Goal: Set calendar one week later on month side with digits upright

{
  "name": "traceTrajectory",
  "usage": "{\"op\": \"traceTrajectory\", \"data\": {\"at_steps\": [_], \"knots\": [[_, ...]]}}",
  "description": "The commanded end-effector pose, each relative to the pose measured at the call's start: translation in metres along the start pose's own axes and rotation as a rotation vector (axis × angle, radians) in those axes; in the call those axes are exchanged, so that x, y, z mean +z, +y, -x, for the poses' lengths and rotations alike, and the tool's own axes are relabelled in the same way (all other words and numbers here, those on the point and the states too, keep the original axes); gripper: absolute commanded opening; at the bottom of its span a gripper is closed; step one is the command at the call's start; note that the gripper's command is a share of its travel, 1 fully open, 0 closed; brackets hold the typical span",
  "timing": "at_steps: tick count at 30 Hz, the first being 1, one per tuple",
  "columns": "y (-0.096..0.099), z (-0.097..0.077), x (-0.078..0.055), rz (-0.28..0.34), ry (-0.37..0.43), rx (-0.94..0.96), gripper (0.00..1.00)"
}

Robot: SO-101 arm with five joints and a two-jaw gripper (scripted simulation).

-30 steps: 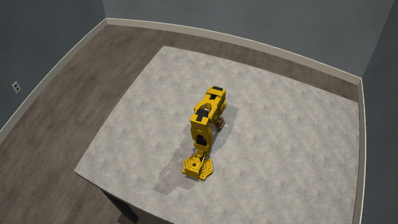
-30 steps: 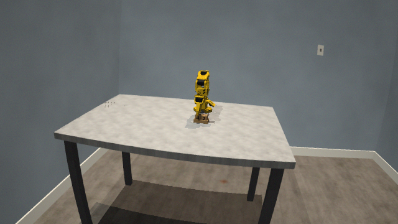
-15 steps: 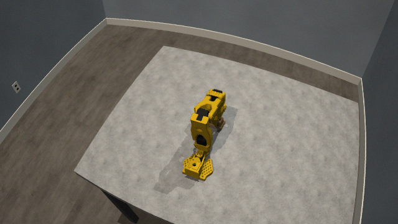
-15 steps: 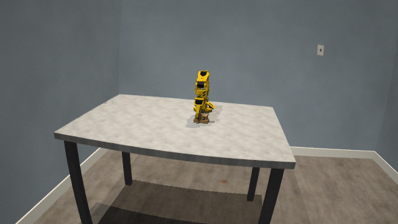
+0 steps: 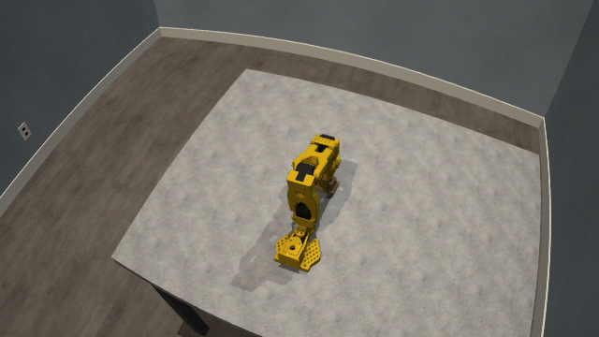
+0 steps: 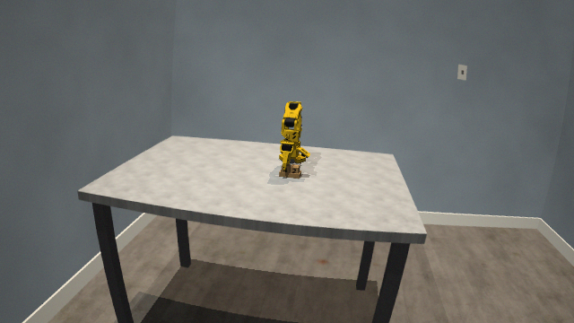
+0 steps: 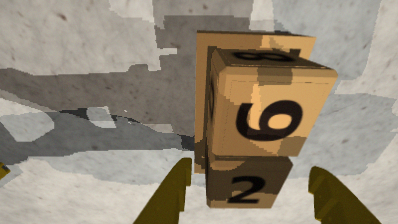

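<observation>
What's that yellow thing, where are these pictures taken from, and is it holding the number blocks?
It's a small robot arm, standing on a table. One picture looks down from above, one looks from across the room, and the close-up comes from near its wrist. The arm ends in a tool with two fingers, a bit like a crab's claw. In the close-up you can see a wooden tray with two wooden cubes: one has a 2 on the face we see, the other a 6 or 9 lying sideways. The fingers are open, so nothing is held.
</observation>
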State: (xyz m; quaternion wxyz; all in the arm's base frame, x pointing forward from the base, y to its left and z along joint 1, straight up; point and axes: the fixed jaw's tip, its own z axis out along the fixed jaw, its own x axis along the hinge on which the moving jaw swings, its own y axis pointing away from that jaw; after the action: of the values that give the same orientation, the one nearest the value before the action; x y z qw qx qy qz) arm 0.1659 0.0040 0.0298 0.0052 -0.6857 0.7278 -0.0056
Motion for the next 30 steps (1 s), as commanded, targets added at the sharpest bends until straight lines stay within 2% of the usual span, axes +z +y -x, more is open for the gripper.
{"op": "traceTrajectory", "data": {"at_steps": [1,30], "knots": [[-0.0032,-0.0013,-0.0016,-0.018,-0.003,0.021,0.33],[-0.0124,-0.0014,-0.0015,-0.018,-0.003,0.021,0.17]]}}
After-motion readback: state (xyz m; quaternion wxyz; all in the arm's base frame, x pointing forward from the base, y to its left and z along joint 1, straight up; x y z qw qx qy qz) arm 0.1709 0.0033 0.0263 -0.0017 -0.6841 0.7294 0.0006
